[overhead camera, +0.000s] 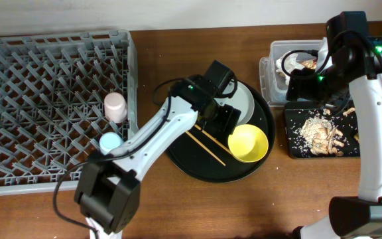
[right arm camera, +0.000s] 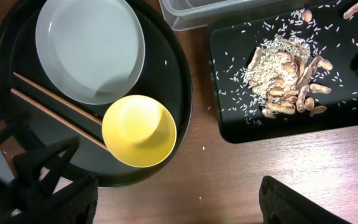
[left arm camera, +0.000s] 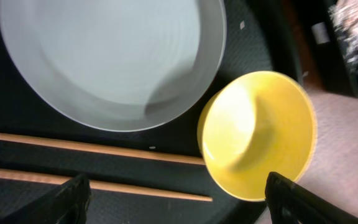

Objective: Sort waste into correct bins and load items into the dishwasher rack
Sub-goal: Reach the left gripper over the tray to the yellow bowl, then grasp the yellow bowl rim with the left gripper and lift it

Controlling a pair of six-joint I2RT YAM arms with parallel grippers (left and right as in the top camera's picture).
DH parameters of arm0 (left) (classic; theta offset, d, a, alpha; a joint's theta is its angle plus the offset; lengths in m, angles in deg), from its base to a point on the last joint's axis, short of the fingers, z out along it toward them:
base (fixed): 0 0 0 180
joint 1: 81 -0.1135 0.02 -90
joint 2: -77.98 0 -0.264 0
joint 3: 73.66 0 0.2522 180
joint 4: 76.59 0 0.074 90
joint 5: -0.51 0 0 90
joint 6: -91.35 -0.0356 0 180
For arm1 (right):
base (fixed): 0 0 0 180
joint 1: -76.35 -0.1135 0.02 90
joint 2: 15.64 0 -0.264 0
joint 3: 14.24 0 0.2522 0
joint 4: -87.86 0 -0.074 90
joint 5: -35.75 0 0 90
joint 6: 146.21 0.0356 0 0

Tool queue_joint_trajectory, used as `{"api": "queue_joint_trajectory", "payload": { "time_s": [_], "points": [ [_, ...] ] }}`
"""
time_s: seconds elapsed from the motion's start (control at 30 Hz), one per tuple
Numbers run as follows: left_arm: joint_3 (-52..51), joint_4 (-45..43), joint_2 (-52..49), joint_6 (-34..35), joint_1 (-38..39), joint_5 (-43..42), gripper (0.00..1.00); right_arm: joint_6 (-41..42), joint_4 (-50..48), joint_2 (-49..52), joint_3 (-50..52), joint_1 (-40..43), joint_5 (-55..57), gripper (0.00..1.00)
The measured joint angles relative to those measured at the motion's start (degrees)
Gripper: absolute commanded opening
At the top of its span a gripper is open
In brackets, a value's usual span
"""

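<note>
Loading step, waste seemingly binned: L gripper point(left arm camera: 176, 186), jaws apart & empty, hovers over serving tray point(left arm camera: 247, 43) w/ chopsticks point(left arm camera: 92, 148) just ahead of its tips, yellow bowl point(left arm camera: 257, 134) ahead-right, plate point(left arm camera: 104, 56) beyond; next prob. drop, pinch one item, carry to rack point(overhead camera: 45, 99).

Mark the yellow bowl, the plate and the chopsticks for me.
Bowl point(right arm camera: 138, 129): right wrist view, middle of its inside.
Plate point(left arm camera: 104, 56): left wrist view, centre of its face.
Chopsticks point(left arm camera: 92, 147): left wrist view, mid-length of the upper stick.
</note>
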Motion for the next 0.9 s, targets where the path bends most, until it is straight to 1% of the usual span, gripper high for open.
{"api": "queue_joint_trajectory", "payload": {
  "time_s": [0.03, 0.13, 0.23, 0.33, 0.4, 0.43, 0.57, 0.67, 0.7, 0.73, 0.8, 0.83, 0.87, 0.9],
  "points": [
    [-0.1, -0.2, -0.5, 0.0, 0.0, -0.1, 0.81, 0.0, 0.0, 0.0, 0.0, 0.0, 0.0, 0.84],
    [-0.2, -2.1, -1.0, 0.2, 0.3, -1.6, 0.79, 0.0, 0.0, 0.0, 0.0, 0.0, 0.0, 0.84],
    [-0.2, -3.4, -2.7, 0.2, 3.0, -2.1, 0.73, 0.0, 0.0, 0.0, 0.0, 0.0, 0.0, 0.84],
    [-0.2, -4.3, -6.0, 0.2, 5.0, -2.1, 0.72, 0.0, -0.4, 0.0, 0.0, 0.0, 0.0, 0.84],
    [-0.2, -4.3, -8.1, 0.2, 5.3, -2.1, 0.61, 0.0, -0.7, 0.0, 0.0, 0.0, 0.0, 0.84],
    [-0.2, -4.3, -8.3, 0.2, 5.2, -2.1, 0.57, 0.0, -0.7, 0.0, 0.0, 0.0, 0.0, 0.84],
    [-0.3, -4.5, -8.3, 0.4, 5.1, -2.1, 0.55, 0.0, -0.7, 0.0, 0.0, 0.0, 0.0, 0.84],
    [-0.3, -4.5, -8.3, 0.4, 5.1, -2.1, 0.43, 0.0, -0.7, 0.0, 0.0, 0.0, 0.0, 0.84],
    [-0.3, -4.5, -8.4, 0.4, 5.1, -2.1, 0.42, 0.0, -0.7, 0.0, 0.0, 0.0, 0.0, 0.84],
    [-0.3, -4.5, -8.6, 0.5, 5.1, -2.1, 0.37, 0.0, -0.7, 0.0, 0.0, 0.0, 0.0, 0.84],
    [-0.3, -4.5, -9.7, 0.7, 5.1, -2.1, 0.32, 0.0, -0.6, 0.0, 0.0, 0.0, 0.0, 0.84],
    [-0.3, -4.5, -10.4, 0.7, 5.1, -2.1, 0.25, 0.0, -0.6, 0.0, 0.0, 0.0, 0.0, 0.84],
    [-0.3, -4.5, -11.0, 0.8, 5.1, -2.1, 0.22, 0.0, -0.6, 0.0, 0.0, 0.0, 0.0, 0.84],
    [-0.3, -4.5, -11.4, 0.7, 5.1, -2.0, 0.12, 0.0, -0.6, 0.0, 0.0, 0.0, 0.0, 0.84]
  ]
}}
